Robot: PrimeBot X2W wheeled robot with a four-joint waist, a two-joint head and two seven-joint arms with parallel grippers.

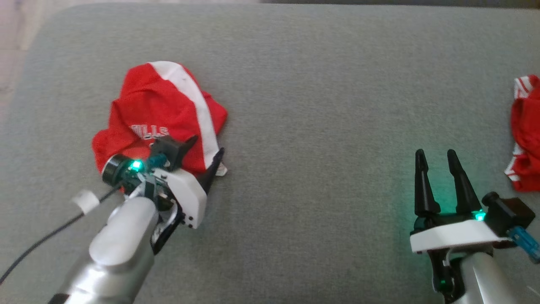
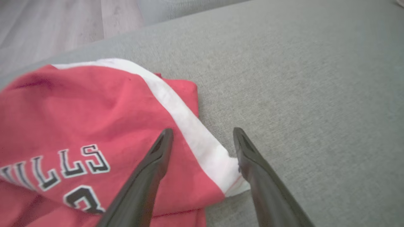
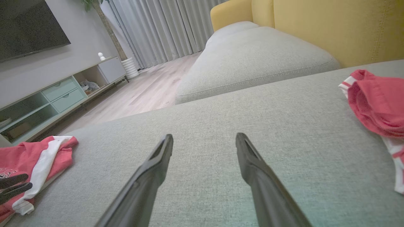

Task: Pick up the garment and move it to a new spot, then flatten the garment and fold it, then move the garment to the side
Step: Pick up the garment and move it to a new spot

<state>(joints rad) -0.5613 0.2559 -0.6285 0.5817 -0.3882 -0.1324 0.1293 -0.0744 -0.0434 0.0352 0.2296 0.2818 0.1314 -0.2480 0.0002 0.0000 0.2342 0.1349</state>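
The left end effector point(image 1: 206, 150) is being held with its jaws wide apart and nothing between them, right at the near edge of the garment point(image 1: 160, 109), on the garment's right-hand corner. The garment, a red jersey with a white stripe point(image 2: 189, 126) and dark lettering, is being shown crumpled in a heap on the grey sofa cushion point(image 1: 316, 84).

In the left wrist view, one finger point(image 2: 157, 164) is being seen over the red cloth and the other point(image 2: 252, 164) just outside the striped hem, so the hem is being straddled. That placement is being judged as deliberate: a free edge gives a thin fold to pinch, where the bunched middle would not. Whether the cloth is already being touched cannot be told.

The right end effector point(image 1: 436, 156) is also being held open and empty, well apart from the garment on its right, fingers pointing away over bare cushion. It is probably being kept clear so the lift is not being crowded, and so a second corner can be taken later for flattening.

A second red cloth point(image 1: 525, 131) is lying farther right of the garment, beyond the right end effector. The pick-up is being judged as not yet begun.
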